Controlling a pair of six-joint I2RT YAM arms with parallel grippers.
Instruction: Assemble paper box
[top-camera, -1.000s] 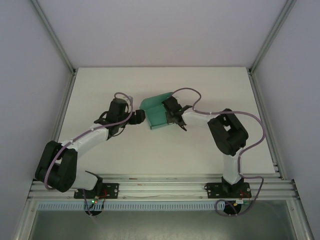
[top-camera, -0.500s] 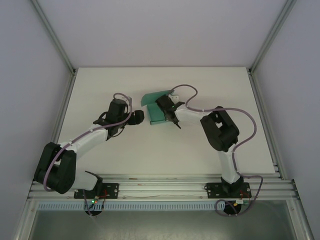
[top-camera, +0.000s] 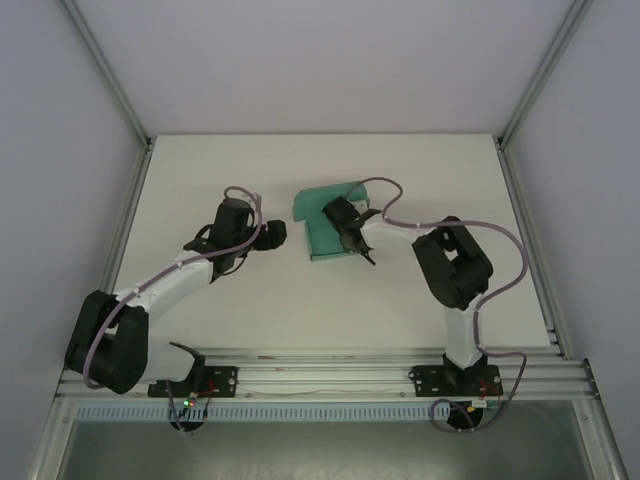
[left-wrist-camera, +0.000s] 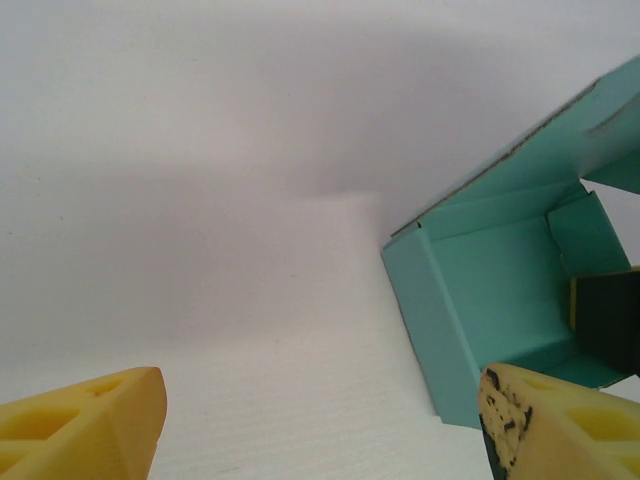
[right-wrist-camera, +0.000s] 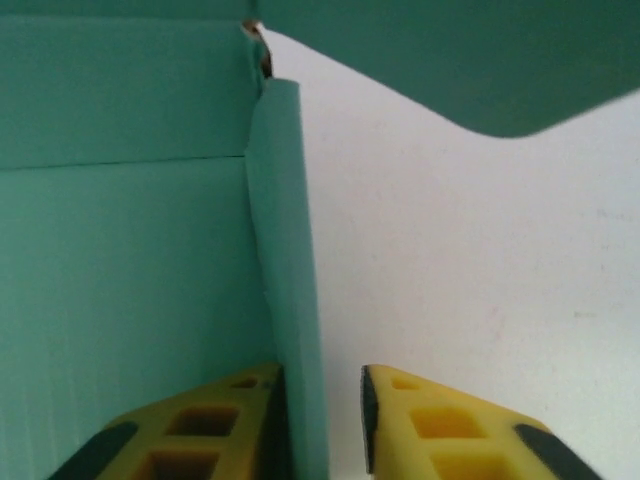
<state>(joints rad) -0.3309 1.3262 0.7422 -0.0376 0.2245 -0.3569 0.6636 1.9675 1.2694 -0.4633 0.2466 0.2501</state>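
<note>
The paper box (top-camera: 318, 232) is a teal card tray with raised walls and a lid flap standing at its far side, lying mid-table. My right gripper (top-camera: 342, 218) sits at the box's right wall. In the right wrist view that wall (right-wrist-camera: 285, 250) runs between the jaws of the right gripper (right-wrist-camera: 320, 385): the left finger lies against it inside the box and the right finger stands off it with a gap, so the gripper is open. My left gripper (top-camera: 278, 235) is just left of the box, wide open and empty (left-wrist-camera: 320, 400), with the paper box (left-wrist-camera: 500, 290) beyond its right finger.
The white table (top-camera: 250, 300) is ringed by aluminium frame rails (top-camera: 300, 365) at the near edge and posts at the back corners. The box's lid flap (right-wrist-camera: 450, 60) overhangs the space ahead of the right gripper.
The right gripper's jaws have parted from the box's right wall after being shut on it. The box has shifted slightly right. The left gripper stays where it was, open.
</note>
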